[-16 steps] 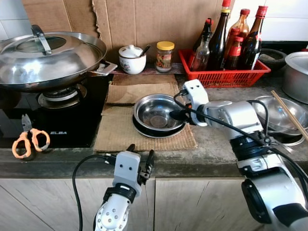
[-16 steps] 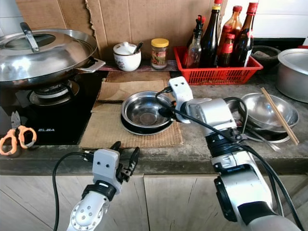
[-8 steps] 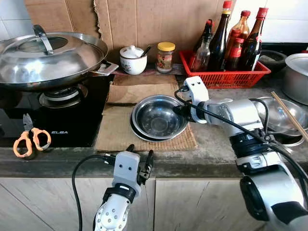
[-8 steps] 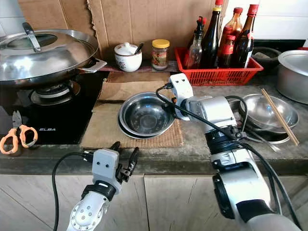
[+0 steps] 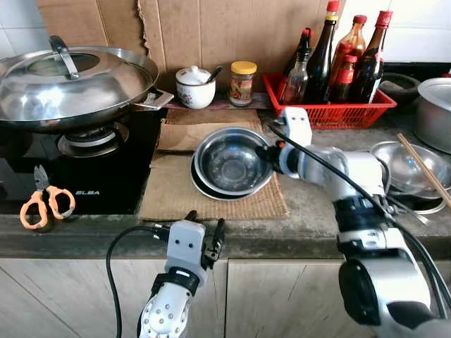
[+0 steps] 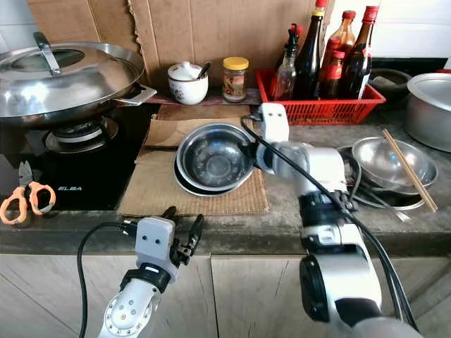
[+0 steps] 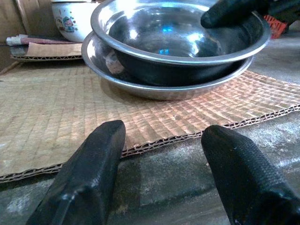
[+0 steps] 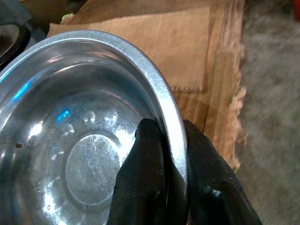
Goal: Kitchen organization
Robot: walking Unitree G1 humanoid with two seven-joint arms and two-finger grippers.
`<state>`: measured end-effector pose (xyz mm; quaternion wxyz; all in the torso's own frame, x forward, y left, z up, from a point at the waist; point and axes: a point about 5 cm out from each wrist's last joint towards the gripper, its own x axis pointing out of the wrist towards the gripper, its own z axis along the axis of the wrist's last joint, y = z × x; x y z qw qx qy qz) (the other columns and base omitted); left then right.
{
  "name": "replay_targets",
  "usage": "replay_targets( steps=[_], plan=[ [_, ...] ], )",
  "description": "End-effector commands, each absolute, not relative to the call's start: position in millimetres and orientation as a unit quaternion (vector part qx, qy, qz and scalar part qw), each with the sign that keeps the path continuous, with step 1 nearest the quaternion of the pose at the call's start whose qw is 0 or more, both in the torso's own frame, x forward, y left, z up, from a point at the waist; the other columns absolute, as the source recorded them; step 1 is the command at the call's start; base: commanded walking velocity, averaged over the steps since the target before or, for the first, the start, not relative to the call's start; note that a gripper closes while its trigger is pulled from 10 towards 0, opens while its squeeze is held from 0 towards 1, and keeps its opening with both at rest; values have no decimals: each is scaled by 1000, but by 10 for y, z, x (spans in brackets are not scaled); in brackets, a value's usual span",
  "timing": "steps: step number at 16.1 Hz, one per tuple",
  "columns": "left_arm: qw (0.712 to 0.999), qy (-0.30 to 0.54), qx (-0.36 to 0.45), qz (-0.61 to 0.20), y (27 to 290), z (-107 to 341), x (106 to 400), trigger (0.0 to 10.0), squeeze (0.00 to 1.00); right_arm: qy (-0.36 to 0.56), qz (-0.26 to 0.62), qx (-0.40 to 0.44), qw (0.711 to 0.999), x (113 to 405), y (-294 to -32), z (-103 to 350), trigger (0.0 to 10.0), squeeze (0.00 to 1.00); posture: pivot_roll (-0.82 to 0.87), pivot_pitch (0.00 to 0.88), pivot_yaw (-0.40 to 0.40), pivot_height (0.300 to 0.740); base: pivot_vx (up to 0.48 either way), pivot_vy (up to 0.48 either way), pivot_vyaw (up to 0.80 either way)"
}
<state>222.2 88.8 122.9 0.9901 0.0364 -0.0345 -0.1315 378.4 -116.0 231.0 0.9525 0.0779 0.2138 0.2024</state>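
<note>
A steel bowl [image 5: 229, 160] is tilted up above a second steel bowl [image 5: 211, 191] that lies on the cardboard mat [image 5: 173, 193]. My right gripper [image 5: 270, 156] is shut on the upper bowl's right rim, one finger inside and one outside, as the right wrist view shows [image 8: 171, 154]. My left gripper [image 5: 203, 229] hangs open at the counter's front edge, nothing between its fingers [image 7: 93, 164]. It points at the two bowls [image 7: 178, 42] from in front.
A lidded wok [image 5: 67, 77] sits on the stove at left, orange scissors [image 5: 39, 204] by it. A ceramic pot [image 5: 194, 84], a jar [image 5: 242, 81] and a red basket of bottles [image 5: 331, 105] line the back. More steel bowls with chopsticks [image 5: 416, 165] lie right.
My right gripper has lifted and tilted the upper bowl by its right rim, raising it off the lower bowl. The left arm has stayed put.
</note>
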Motion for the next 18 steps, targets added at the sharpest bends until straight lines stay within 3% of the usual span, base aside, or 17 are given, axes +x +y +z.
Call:
replay_targets(
  steps=[1, 4, 7, 8, 9, 10, 11, 12, 13, 14, 15, 18],
  plan=[
    [990, -29, 35, -131, 880, 1211, 2235, 10000, 0, 257, 219, 60, 939, 3717, -1130, 2167, 0, 0, 102, 24, -67, 740, 0, 0, 0],
    [990, -29, 36, -131, 880, 1211, 2238, 10000, 0, 298, 219, 14, 929, 3680, -1346, 2123, 0, 0, 99, 25, -66, 740, 0, 0, 0],
    [990, -28, 36, -130, 883, 1210, 2239, 10000, 0, 272, 185, -40, 943, 3756, -1576, 2239, 0, 0, 95, 25, -64, 740, 0, 0, 0],
    [990, -28, 35, -130, 880, 1209, 2240, 10000, 0, 258, 189, -51, 946, 3762, -1569, 2278, 5294, 0, 95, 26, -63, 740, 0, 0, 0],
    [990, -28, 35, -130, 878, 1210, 2240, 10000, 0, 246, 191, -62, 948, 3762, -1552, 2302, 5294, 0, 95, 26, -63, 740, 0, 0, 0],
    [990, -27, 35, -130, 877, 1208, 2239, 10000, 0, 239, 205, -61, 947, 3752, -1498, 2293, 10000, 0, 98, 25, -61, 740, 0, 0, 0],
    [991, -27, 35, -130, 877, 1208, 2238, 10000, 0, 240, 213, -58, 946, 3746, -1472, 2274, 10000, 251, 98, 25, -61, 740, 0, 0, 0],
    [991, -27, 35, -129, 877, 1209, 2238, 10000, 0, 242, 225, -63, 942, 3731, -1450, 2256, 10000, 1000, 99, 26, -64, 740, 0, 0, 0],
    [991, -27, 35, -129, 880, 1210, 2240, 10000, 0, 243, 244, -72, 936, 3707, -1412, 2234, 10000, 1000, 102, 28, -64, 740, 0, 0, 0],
    [991, -26, 35, -127, 884, 1207, 2239, 10000, 0, 244, 242, -80, 936, 3706, -1404, 2222, 10000, 816, 100, 27, -65, 740, 0, 0, 0],
    [991, -26, 35, -126, 884, 1205, 2239, 10000, 0, 237, 235, -80, 939, 3718, -1400, 2227, 10000, 0, 101, 27, -66, 740, 0, 0, 0],
    [991, -26, 34, -125, 884, 1205, 2239, 10000, 0, 209, 227, -76, 948, 3750, -1394, 2309, 10000, 0, 100, 26, -64, 740, 0, 0, 0]
  ],
)
